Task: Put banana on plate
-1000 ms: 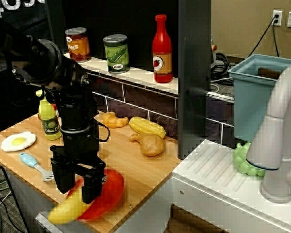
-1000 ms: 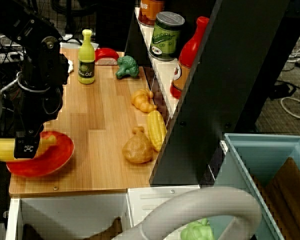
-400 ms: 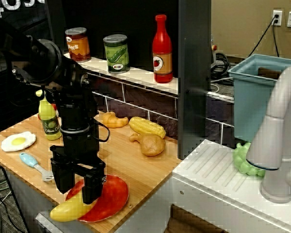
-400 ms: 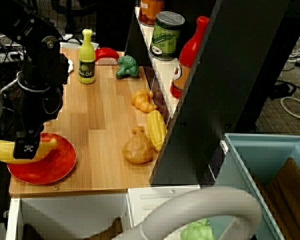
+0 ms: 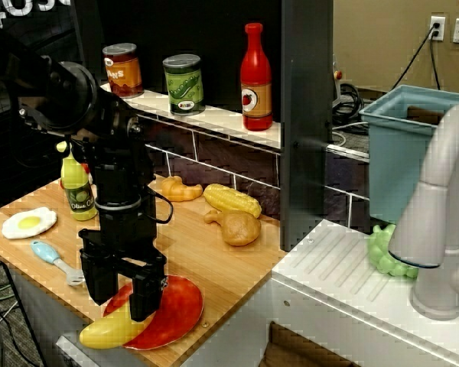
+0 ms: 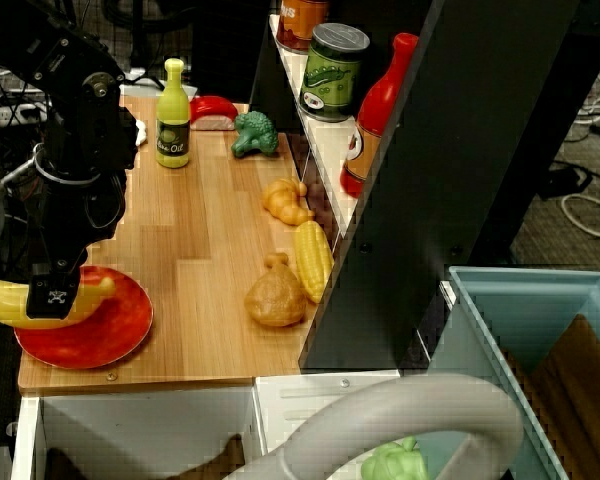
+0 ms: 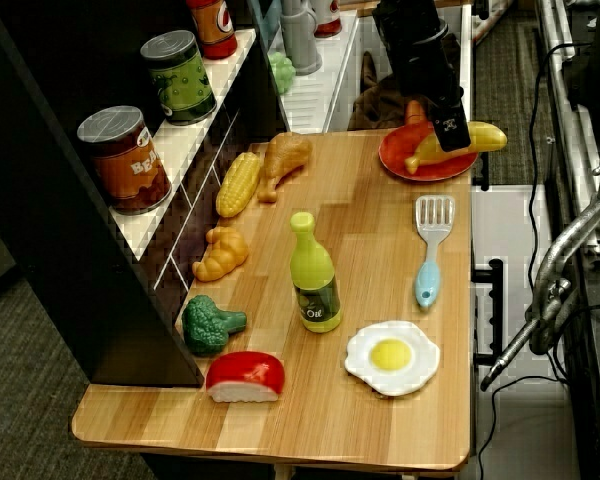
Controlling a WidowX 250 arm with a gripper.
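Gripping banana [image 6: 10, 300] (gripper [image 6: 52, 300]) over plate [image 6: 100, 340]

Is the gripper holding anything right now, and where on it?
Yes: the gripper is shut on the banana around its middle, with both ends sticking out, over the plate.

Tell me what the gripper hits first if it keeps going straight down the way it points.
The banana that the gripper already clamps, then probably the plate right beneath it.
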